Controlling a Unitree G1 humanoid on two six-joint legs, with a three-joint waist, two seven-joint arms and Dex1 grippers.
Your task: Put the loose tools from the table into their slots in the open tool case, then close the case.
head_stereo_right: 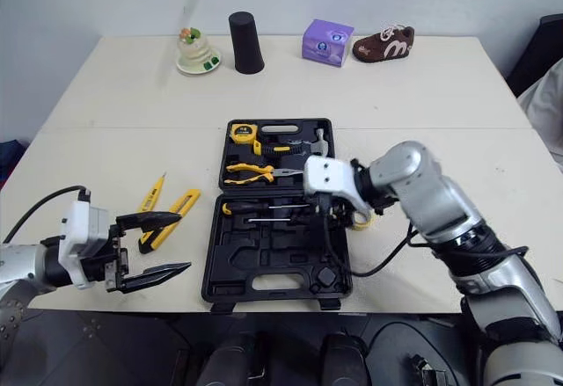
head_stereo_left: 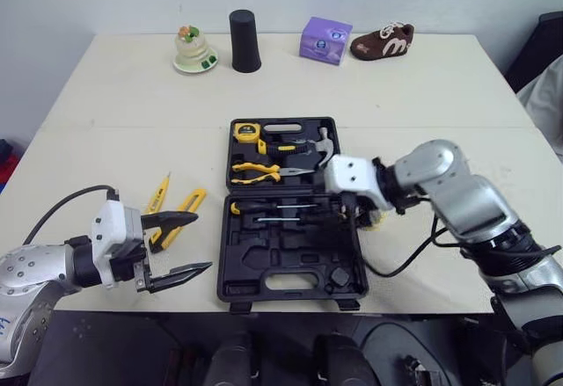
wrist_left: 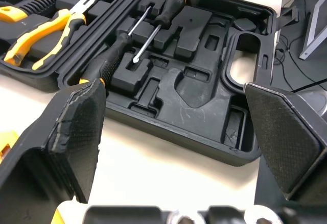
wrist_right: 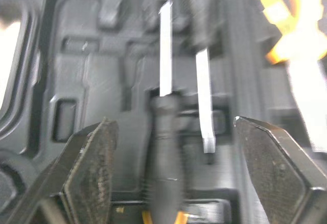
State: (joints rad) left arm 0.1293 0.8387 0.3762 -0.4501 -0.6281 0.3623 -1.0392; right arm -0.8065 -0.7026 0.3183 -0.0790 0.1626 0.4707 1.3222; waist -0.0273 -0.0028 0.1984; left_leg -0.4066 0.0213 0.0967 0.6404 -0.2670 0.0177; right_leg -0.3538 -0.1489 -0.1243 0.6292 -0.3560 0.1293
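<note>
Left eye view: left gripper [head_stereo_left: 202, 242] released beside cutters [head_stereo_left: 186, 206]; right gripper [wrist_right: 173, 124] released (over cased screwdrivers [wrist_left: 166, 9]).

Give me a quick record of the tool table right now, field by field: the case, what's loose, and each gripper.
case: tool case open, flat on the table
in case: tape measure, pliers, hammer, screwdrivers
loose: slim yellow knife and yellow-handled tool, left of the case
left gripper: open, beside the loose tools, holding nothing
right gripper: open, over the screwdrivers
</note>
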